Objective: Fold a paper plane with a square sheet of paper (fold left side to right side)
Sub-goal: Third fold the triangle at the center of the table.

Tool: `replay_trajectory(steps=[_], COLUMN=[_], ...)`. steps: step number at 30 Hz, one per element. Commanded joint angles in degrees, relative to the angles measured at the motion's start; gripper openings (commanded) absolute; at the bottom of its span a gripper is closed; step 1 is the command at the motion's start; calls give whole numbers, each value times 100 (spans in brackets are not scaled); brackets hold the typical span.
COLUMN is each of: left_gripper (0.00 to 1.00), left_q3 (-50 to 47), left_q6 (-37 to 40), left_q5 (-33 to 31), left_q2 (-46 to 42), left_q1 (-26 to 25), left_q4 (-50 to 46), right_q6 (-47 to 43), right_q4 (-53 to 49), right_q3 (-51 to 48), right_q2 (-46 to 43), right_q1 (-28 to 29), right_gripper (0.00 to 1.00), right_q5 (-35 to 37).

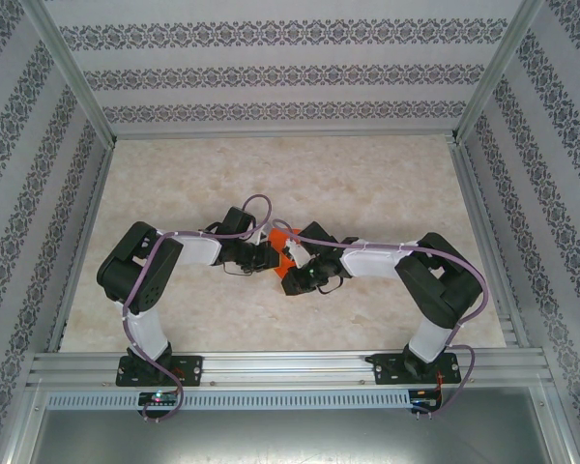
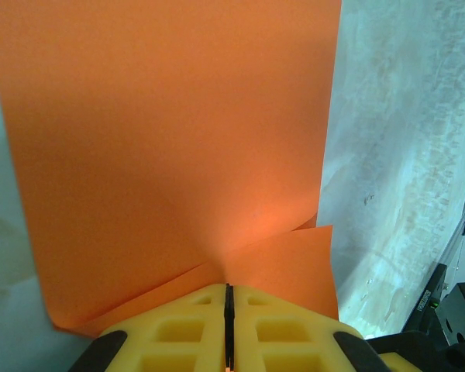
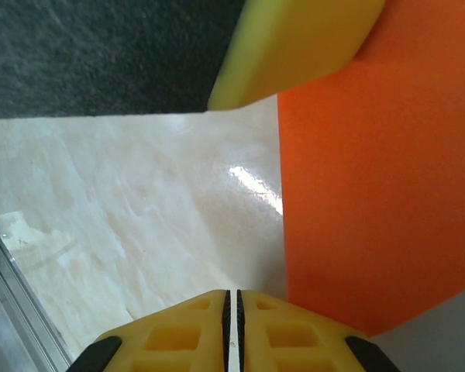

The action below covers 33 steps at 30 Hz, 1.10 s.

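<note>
Orange square sheet of paper (image 1: 281, 253) lay mid-table (image 1: 367, 184) between both arms. Left gripper (image 2: 227, 288) pinched its lifted edge. Right gripper (image 3: 232, 294), jaws slightly apart, sat beside it. Left-to-right fold looked underway; next, that edge needed carrying squarely across.

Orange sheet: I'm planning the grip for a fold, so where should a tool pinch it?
Pinch the orange sheet at its raised near flap, coming in low from the near edge; there the layer stands off the table, while the rest probably lies too flat.
</note>
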Motion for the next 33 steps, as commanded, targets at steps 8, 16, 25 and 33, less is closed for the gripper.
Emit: replay_trajectory(steps=[8,16,25,33], left_gripper=[11,11,11,11], left_q3=[31,42,40,88], left_q6=[191,203,211,202], left_q5=[-348,-349,-384,-419], left_q2=[270,273,284,345], left_q1=[-101,-97,-98,-97], left_q4=[-391,-416,-442,-465], right_q6=[-22,-22,36,40], right_q4=[-50,-59,-52,-15], right_q3=[-111,-155,-308,-508], right_q2=[86,198,195,-273], right_q1=[-93,-127,-200,-242], right_gripper=[14,14,13,0], right_q5=[122,95,113,-176])
